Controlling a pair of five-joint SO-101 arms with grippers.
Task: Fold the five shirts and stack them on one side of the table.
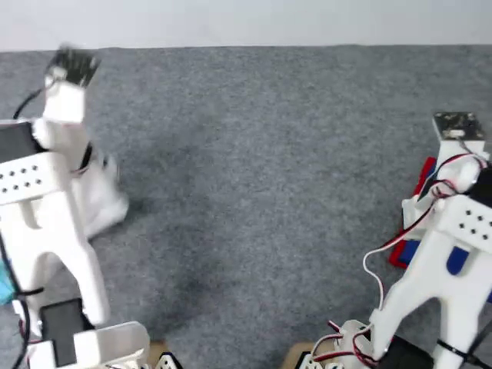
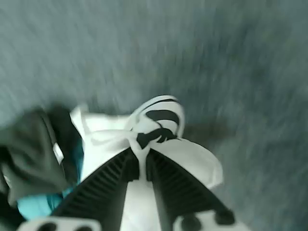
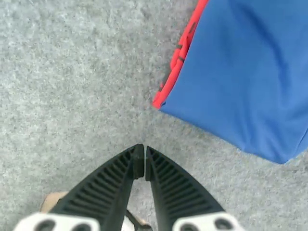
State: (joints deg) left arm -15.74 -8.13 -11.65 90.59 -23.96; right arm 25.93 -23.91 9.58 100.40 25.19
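**Left gripper [image 2: 139, 166] pinching a white shirt [image 2: 159, 120] at the unfolded heap**

The white shirt, printed in black, hangs bunched above the table's left side, with the left jaws clamped on a fold of it. A dark garment [image 2: 29, 149] and a teal one [image 2: 33, 207] are heaped just beside it. This looks like fetching the next shirt, which would then need spreading flat in the open middle. The right gripper [image 3: 140, 163] hangs with its jaws closed on nothing, near a folded blue shirt [image 3: 245, 72] lying on a red one [image 3: 180, 57]. Grey felt [image 1: 269, 154] covers the table, with a pale wall [image 1: 246, 19] behind.
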